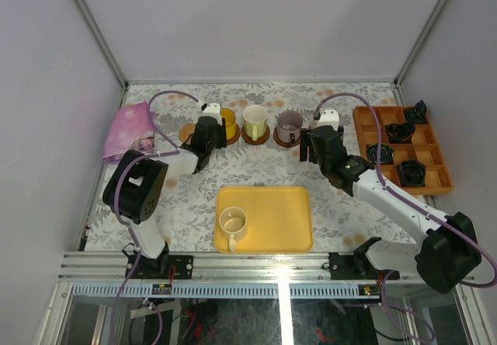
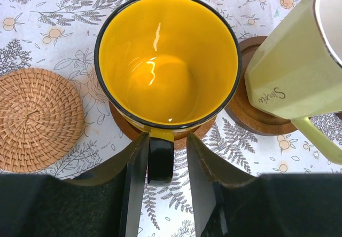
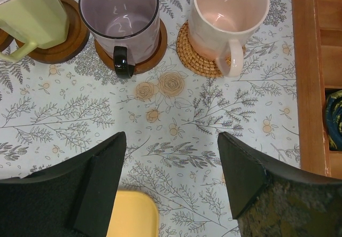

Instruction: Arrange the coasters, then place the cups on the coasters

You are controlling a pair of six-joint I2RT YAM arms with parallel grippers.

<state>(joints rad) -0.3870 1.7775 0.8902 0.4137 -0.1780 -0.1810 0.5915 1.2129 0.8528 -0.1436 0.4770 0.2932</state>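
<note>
item: yellow glazed ceramic cup [image 2: 168, 61] with black rim and black handle. location: upright on a dark brown round wooden coaster [image 2: 120, 125], at the left of the cup row at the back of the bench [image 1: 186, 197].

left gripper [image 2: 166, 143]: fingers parted either side of the cup's handle, with a gap on one side; it is not pinching.

right gripper [image 3: 171, 141]: spread wide and empty, over bare bench in front of the row.

others in row: pale cream faceted cup [image 2: 291, 61] and grey-purple cup [image 3: 120, 13], each on a dark coaster; pale pink cup [image 3: 230, 10] on a woven tan coaster [image 3: 195, 50].

outstanding: a bare woven rattan coaster [image 2: 37, 119] lies just beside the yellow cup; a cream-white cup [image 1: 233, 222] stands on the yellow rectangular tray [image 1: 272, 240].

risks, as judged:
- a finger catches the handle as the gripper backs away, turning or dragging the yellow cup off its coaster.
- a sideways nudge knocks it against the close-set cream faceted cup.
- the last cup goes down beside a tight neighbour, so an off-centre drop leaves it tilted on the rattan edge.
</note>
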